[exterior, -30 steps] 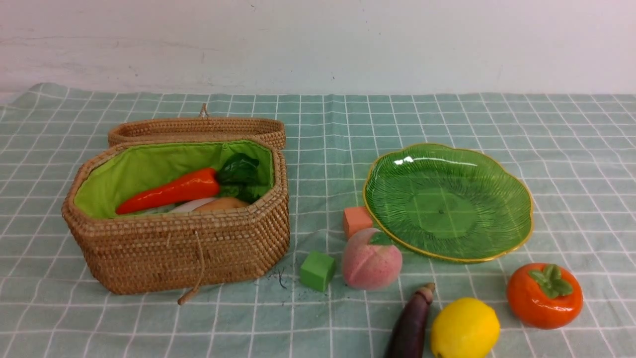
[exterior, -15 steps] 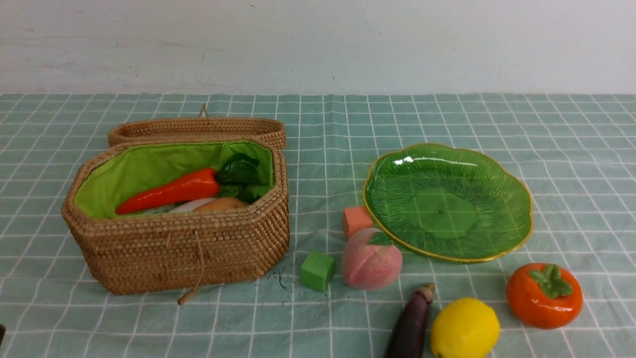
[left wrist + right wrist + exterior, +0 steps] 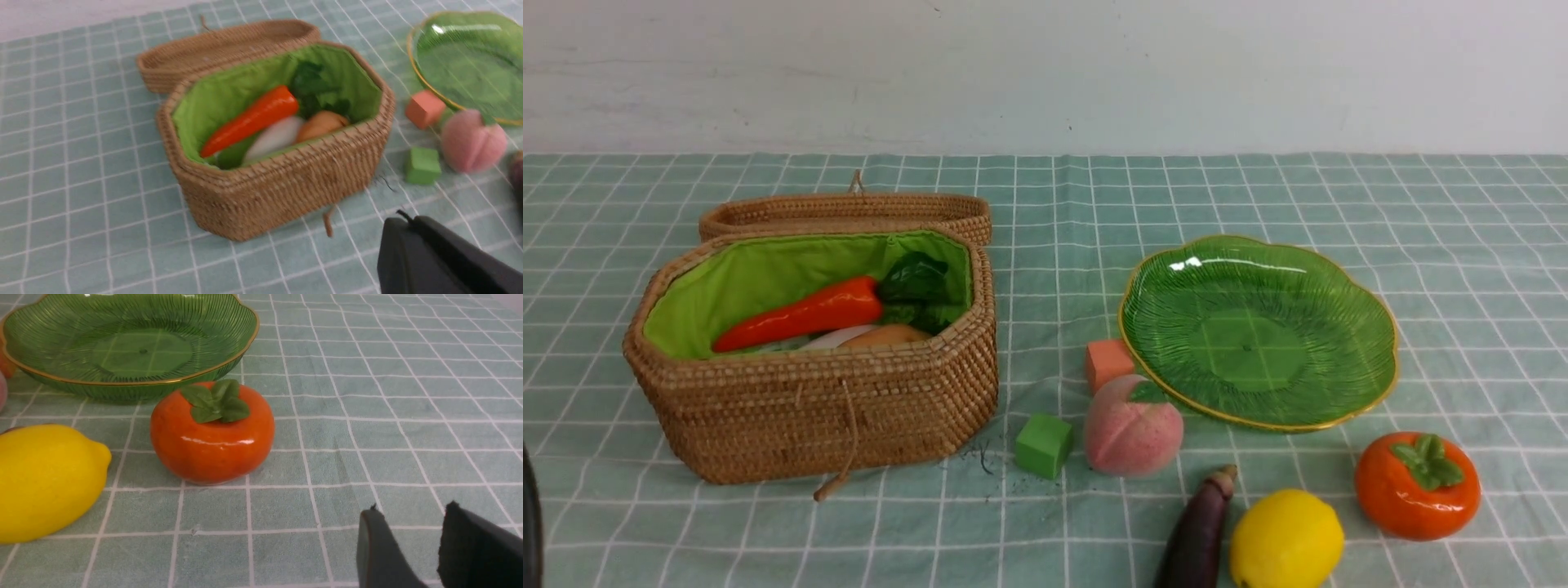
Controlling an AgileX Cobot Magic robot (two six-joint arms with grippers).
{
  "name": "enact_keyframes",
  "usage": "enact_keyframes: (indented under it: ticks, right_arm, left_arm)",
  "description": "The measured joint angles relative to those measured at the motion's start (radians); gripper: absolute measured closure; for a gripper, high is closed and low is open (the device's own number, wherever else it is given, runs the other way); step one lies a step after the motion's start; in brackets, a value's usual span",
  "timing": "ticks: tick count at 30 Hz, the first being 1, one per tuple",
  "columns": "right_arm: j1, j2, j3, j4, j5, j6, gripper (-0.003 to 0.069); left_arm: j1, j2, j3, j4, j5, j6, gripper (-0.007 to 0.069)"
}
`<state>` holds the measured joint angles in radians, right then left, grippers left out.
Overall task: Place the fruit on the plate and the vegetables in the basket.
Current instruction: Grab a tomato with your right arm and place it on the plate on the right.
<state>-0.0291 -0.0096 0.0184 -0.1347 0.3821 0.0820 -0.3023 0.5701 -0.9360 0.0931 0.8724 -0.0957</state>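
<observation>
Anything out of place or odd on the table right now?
Nothing spilled or broken. The eggplant lies outside the basket, beside the lemon. An orange cube and a green cube sit by the peach, neither fruit nor vegetable. Dark scribbly marks stain the cloth by the green cube.

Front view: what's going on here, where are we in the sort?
Mid-sort, nothing gripped. The basket holds the red pepper, radish and potato; the eggplant lies on the cloth beside the lemon. The plate is empty: peach, lemon and persimmon sit on the cloth around it. The left claw is shut and empty, short of the basket; the right claw is open, low near the persimmon.
</observation>
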Motion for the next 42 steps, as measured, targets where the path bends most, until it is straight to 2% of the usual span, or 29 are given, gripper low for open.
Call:
enact_keyframes:
  ticks: [2,7,14,21,28,42]
  right_arm:
    - [0.000,0.000,0.000,0.000,0.000,0.000,0.0418]
    - [0.000,0.000,0.000,0.000,0.000,0.000,0.0418]
    - [0.000,0.000,0.000,0.000,0.000,0.000,0.0418]
    - [0.000,-0.001,0.000,0.000,0.000,0.000,0.0418]
    - [0.000,-0.001,0.000,0.000,0.000,0.000,0.0418]
    - [0.000,-0.001,0.000,0.000,0.000,0.000,0.0418]
  left_arm:
    - [0.002,-0.061,0.071,0.094,-0.073,-0.091,0.0638]
    - [0.043,-0.236,0.261,0.139,-0.176,-0.154,0.0638]
    - [0.191,-0.523,0.632,0.067,-0.376,-0.162,0.0634]
    - [0.241,-0.579,0.952,-0.032,-0.529,-0.162,0.0631]
    - [0.241,-0.579,0.964,-0.034,-0.476,-0.138,0.0629]
    - [0.241,-0.579,0.964,-0.033,-0.475,-0.124,0.0621]
